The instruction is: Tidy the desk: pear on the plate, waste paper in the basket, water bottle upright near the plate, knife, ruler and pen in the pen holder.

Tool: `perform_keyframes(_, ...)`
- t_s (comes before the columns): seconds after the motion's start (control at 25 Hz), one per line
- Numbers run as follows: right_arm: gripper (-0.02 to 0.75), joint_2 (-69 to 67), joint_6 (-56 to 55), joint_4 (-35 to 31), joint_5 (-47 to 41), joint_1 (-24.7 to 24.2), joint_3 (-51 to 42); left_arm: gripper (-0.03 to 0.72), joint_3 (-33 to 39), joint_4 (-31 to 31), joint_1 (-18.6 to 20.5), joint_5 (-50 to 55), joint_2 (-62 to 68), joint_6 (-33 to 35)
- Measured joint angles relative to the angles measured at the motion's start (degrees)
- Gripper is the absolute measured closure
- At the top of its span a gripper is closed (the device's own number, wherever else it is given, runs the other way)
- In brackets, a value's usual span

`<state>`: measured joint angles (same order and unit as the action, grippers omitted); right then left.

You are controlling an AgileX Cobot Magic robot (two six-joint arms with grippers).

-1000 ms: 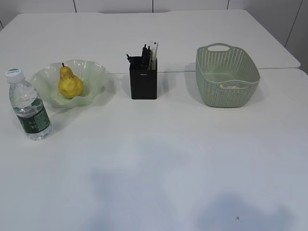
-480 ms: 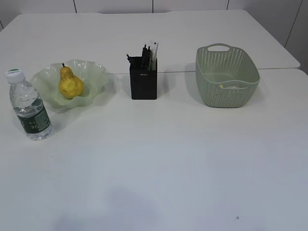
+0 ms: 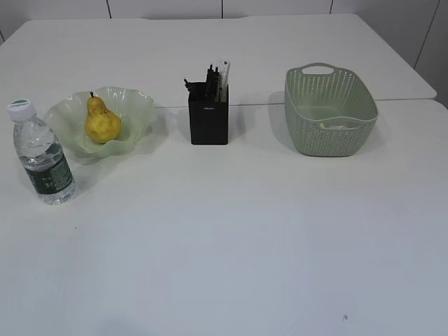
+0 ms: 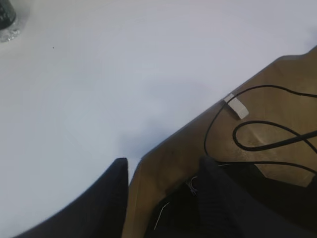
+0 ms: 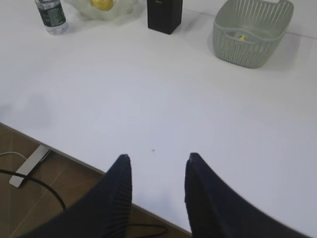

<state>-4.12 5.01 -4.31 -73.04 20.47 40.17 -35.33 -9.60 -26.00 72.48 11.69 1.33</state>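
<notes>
Beside the plate [image 3: 136,112], water bottle [image 3: 43,155].

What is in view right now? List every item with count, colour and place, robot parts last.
desk: one, white, under everything.
water bottle: one, clear with white cap and dark green label, upright, far left, beside the plate.
plate: one, pale green, wavy rim, left.
pear: one, yellow, on the plate.
pen holder: one, black, centre, items sticking out.
basket: one, sage green, right, something pale inside.
left hand: one, dark, open, at the desk edge.
right hand: one, dark, open, over the near edge.
</notes>
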Motion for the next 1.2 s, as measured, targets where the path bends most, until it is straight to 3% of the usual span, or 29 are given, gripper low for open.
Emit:
perform_keyframes(0.48, 0.438, 0.4, -0.2, 2.8, -0.1, 0.0, -9.1, 0.388, 4.2, 5.1, 0.0, -3.8, -3.5, 0.0)
perform_keyframes(1.2, 0.438, 0.4, -0.2, 3.2, 6.2, 0.0, -11.8, 0.407, 6.4, 6.6, 0.0, -8.6, -3.5, 0.0)
